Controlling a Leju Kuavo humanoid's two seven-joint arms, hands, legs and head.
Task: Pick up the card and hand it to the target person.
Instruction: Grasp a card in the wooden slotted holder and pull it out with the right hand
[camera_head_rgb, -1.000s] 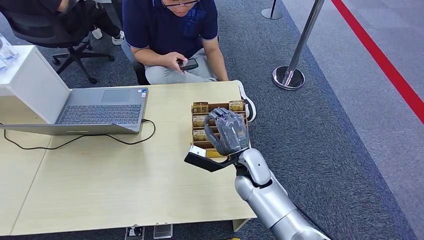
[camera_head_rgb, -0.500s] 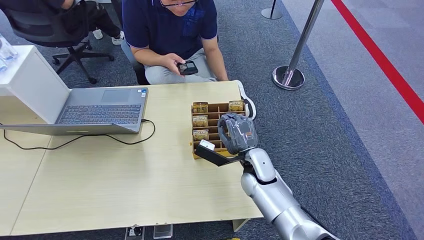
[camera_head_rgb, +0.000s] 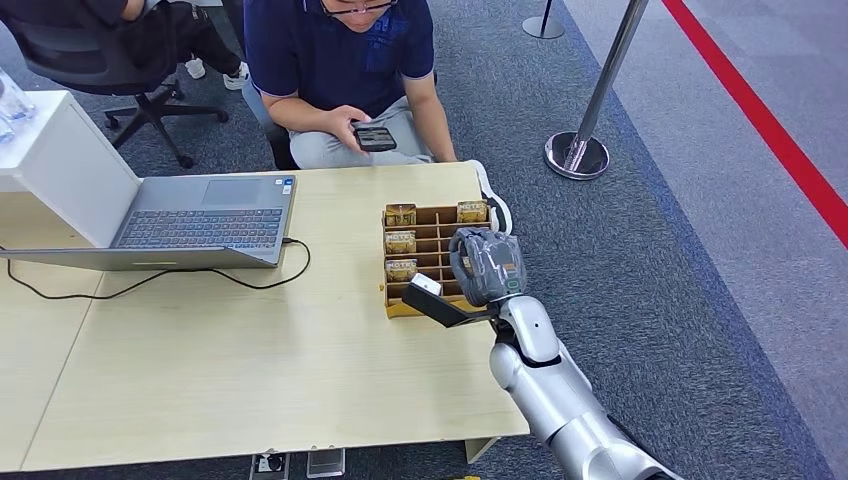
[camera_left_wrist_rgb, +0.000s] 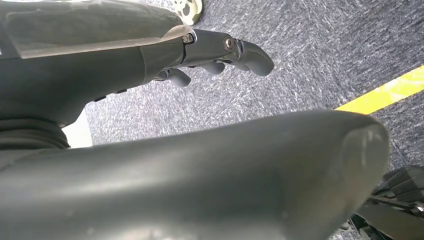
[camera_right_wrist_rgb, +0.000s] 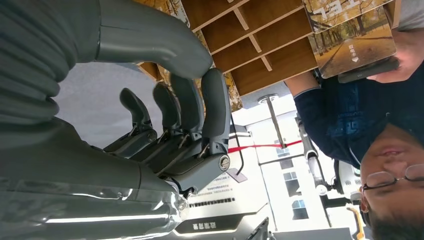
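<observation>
Our right hand (camera_head_rgb: 487, 266) hovers over the near right corner of a wooden card rack (camera_head_rgb: 437, 243), its dark fingers (camera_right_wrist_rgb: 192, 107) curled in toward the thumb. In the right wrist view, we see no card between those fingers, so the hand looks clenched on nothing. A small white-topped part juts out from the wrist toward the tabletop. Our left hand (camera_left_wrist_rgb: 220, 50) hangs low over grey carpet with a yellow stripe; its fingers curl slightly and hold nothing, though we cannot tell whether they are fully closed.

The rack sits near the right edge of a pale wooden table (camera_head_rgb: 250, 360), divided into rows of slots. The cards (camera_head_rgb: 400, 242) stand in it: three in the left column and one at the far right corner, each printed with a golden tree scene.

Farther left on the table lies an open laptop (camera_head_rgb: 190, 215), its black cable looping along the tabletop.

Beyond the table's far edge sits a person (camera_head_rgb: 345, 70) in a dark blue shirt, holding a phone (camera_head_rgb: 374, 137) in one hand. To the right, a metal stanchion (camera_head_rgb: 590, 110) stands on the carpet.
</observation>
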